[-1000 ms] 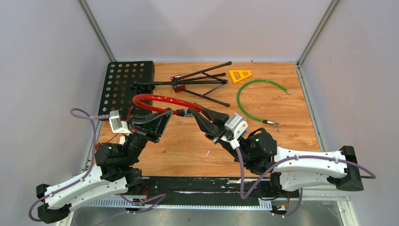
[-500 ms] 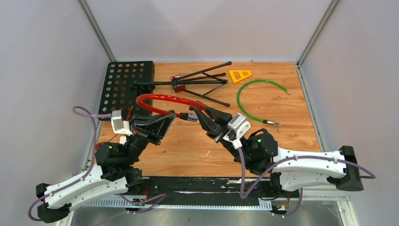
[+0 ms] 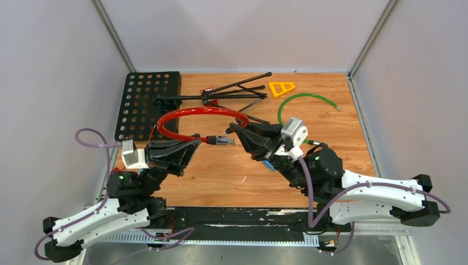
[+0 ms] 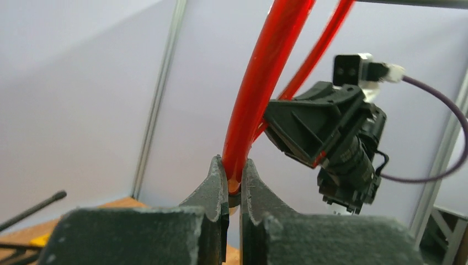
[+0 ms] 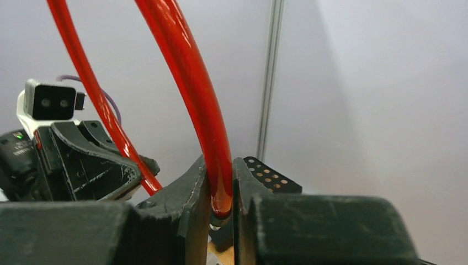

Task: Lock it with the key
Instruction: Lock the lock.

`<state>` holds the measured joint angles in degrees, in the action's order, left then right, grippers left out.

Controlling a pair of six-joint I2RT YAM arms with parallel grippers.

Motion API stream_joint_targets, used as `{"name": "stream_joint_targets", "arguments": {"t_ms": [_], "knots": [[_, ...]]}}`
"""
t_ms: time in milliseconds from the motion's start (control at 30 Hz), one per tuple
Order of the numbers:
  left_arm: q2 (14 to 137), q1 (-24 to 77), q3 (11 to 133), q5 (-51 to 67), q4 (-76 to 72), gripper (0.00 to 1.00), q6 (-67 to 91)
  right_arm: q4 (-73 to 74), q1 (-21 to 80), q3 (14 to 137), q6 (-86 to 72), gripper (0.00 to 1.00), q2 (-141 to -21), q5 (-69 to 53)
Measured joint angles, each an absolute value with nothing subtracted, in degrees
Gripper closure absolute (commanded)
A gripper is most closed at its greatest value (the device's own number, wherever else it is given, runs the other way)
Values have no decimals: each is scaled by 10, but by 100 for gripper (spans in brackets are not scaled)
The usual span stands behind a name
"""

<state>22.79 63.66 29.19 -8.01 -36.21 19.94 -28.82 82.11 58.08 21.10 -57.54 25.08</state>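
The fingers (image 4: 216, 185) of the left gripper (image 4: 234, 181) are pressed nearly together on the red cable lock (image 4: 265, 83), pinching the cable between their tips; in the left wrist view the cable rises from that pinch toward the top of the frame. In the right wrist view the right gripper (image 5: 219, 187) is likewise closed narrowly on the cable, which stands up from the jaws and bends to the upper left. From above, the two grippers face each other at the middle of the frame, the left one at centre left and the right one at centre right; the cable arches between them as a raised red loop, bulging toward the top of the frame. A black-capped end with a small metal piece (image 3: 222, 142) sits in the gap between the two grippers; whether that piece is the key cannot be told. On the wooden table (image 3: 221, 176) behind them lie a black perforated plate (image 3: 146, 102) at upper left, a folded black stand (image 3: 226, 95) at upper centre, an orange triangle (image 3: 281, 88) beside it, and a green cable (image 3: 287, 124) curled at upper right, part of it behind the right wrist.
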Motion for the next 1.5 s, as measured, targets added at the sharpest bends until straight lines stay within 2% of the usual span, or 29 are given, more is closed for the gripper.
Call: {"name": "stream_joint_targets", "arguments": {"t_ms": [367, 600, 1233, 1500], "knots": [[224, 637, 277, 137, -446, 100, 61, -192, 821, 609, 82, 100, -513, 187], [229, 637, 298, 207, -440, 100, 18, -168, 821, 619, 47, 100, -507, 103], [231, 637, 305, 241, -429, 100, -10, -127, 821, 656, 35, 100, -529, 11], [230, 637, 305, 223, -428, 100, -19, -127, 821, 657, 1, 100, -532, 48]]}}
